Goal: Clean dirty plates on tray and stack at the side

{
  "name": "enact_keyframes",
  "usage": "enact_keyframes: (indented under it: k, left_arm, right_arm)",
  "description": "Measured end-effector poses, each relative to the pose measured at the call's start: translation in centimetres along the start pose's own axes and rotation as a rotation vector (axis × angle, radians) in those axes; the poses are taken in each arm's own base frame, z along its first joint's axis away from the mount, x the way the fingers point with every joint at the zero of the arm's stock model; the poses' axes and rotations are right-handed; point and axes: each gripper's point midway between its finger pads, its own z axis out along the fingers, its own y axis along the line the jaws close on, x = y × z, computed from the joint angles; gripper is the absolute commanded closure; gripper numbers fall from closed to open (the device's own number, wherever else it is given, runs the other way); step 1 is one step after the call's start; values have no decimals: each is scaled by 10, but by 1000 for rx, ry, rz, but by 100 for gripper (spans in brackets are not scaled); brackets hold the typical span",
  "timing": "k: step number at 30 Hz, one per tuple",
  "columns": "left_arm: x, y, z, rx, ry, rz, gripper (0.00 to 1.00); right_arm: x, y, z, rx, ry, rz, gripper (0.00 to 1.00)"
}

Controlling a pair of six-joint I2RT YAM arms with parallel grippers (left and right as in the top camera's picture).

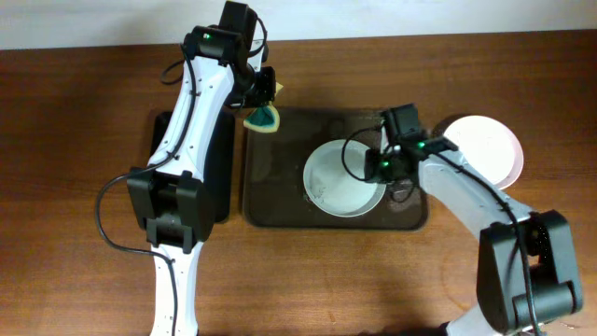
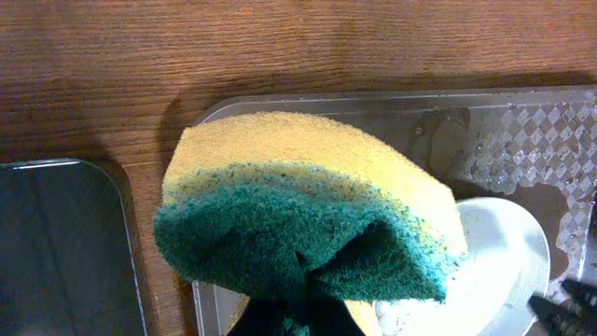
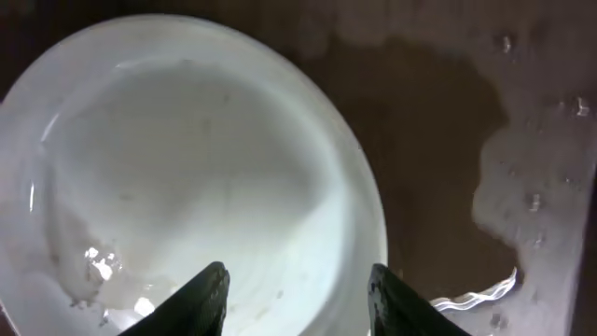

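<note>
From overhead, the tray (image 1: 280, 201) lies mid-table, nearer the far edge. One plate (image 1: 336, 182) sits on its right half, wet and pale, with dark smears at its near-left side. A second white plate (image 1: 487, 149) rests off the tray on the bare wood toward the right edge; whether more lie under it cannot be told. The left gripper (image 1: 260, 101) hangs over the tray's far-left corner, clamped on a sponge (image 1: 264, 119). The right gripper (image 1: 382, 173) is at the right rim of the plate on the tray. A black tray (image 1: 219, 168) lies along the left side, partly under the left arm.

The left wrist view shows the sponge (image 2: 308, 215) pinched from below, its yellow body bulging above a green scouring face. Behind it are the wet tray (image 2: 522, 140), the plate (image 2: 508, 271) and the black tray (image 2: 56, 243).

The right wrist view shows the right gripper (image 3: 298, 294) with fingers spread apart, holding nothing. One finger (image 3: 207, 297) is over the plate (image 3: 187, 159) and the other is at its rim. Water films the tray (image 3: 429, 121).
</note>
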Motion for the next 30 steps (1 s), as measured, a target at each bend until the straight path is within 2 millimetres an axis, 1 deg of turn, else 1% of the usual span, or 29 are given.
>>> enact_keyframes:
  k: [1, 2, 3, 4, 5, 8, 10, 12, 13, 14, 17, 18, 19, 22, 23, 25, 27, 28, 29, 30]
  left_arm:
    - [0, 0, 0, 0, -1, 0, 100]
    - [0, 0, 0, 0, -1, 0, 100]
    - [0, 0, 0, 0, -1, 0, 100]
    - [0, 0, 0, 0, -1, 0, 100]
    - [0, 0, 0, 0, -1, 0, 100]
    - [3, -4, 1, 1, 7, 8, 100]
    - [6, -18, 7, 3, 9, 37, 100]
    - [16, -33, 22, 2, 28, 73, 100]
    - [22, -41, 36, 2, 37, 95, 100]
    - [40, -52, 57, -1, 79, 125, 100]
    - [51, -66, 90, 11, 67, 164, 100]
    - [61, -67, 102, 6, 86, 175, 100]
    - [66, -71, 109, 8, 88, 187, 100]
    - [57, -95, 113, 38, 16, 231, 100]
    - [60, -104, 114, 45, 12, 249, 100]
    - [74, -118, 116, 36, 33, 280, 100]
    - [91, -123, 123, -10, 56, 284, 100]
    - [103, -117, 132, -38, 80, 266, 100]
    - [107, -114, 137, -41, 82, 235, 100]
    - [107, -113, 138, -37, 67, 203, 100]
  right_arm:
    - [-5, -7, 5, -20, -3, -32, 58]
    - [-9, -14, 14, -36, -5, -77, 65]
    - [-7, -19, 22, -41, 8, -88, 75]
    - [-6, -21, 28, -49, 19, -109, 94]
    - [-2, -20, 38, -70, 35, -131, 96]
    - [-4, -17, 39, -91, 32, -85, 96]
    - [0, -18, 38, -90, 57, 20, 96]
    - [5, -21, 36, -80, 91, 128, 96]
    - [11, -24, 34, -71, 123, 218, 96]
    - [14, -26, 33, -71, 142, 282, 96]
    - [17, -25, 32, -76, 158, 331, 96]
    - [17, -25, 32, -76, 160, 343, 96]
    - [17, -25, 32, -76, 161, 346, 96]
    - [17, -25, 32, -76, 162, 354, 96]
    - [18, -25, 32, -76, 162, 354, 96]
    - [17, -25, 32, -76, 162, 353, 96]
    - [17, -25, 32, -76, 162, 353, 96]
    - [18, -25, 32, -78, 165, 353, 96]
    - [18, -25, 32, -78, 166, 354, 96]
    - [18, -24, 32, -79, 166, 353, 96]
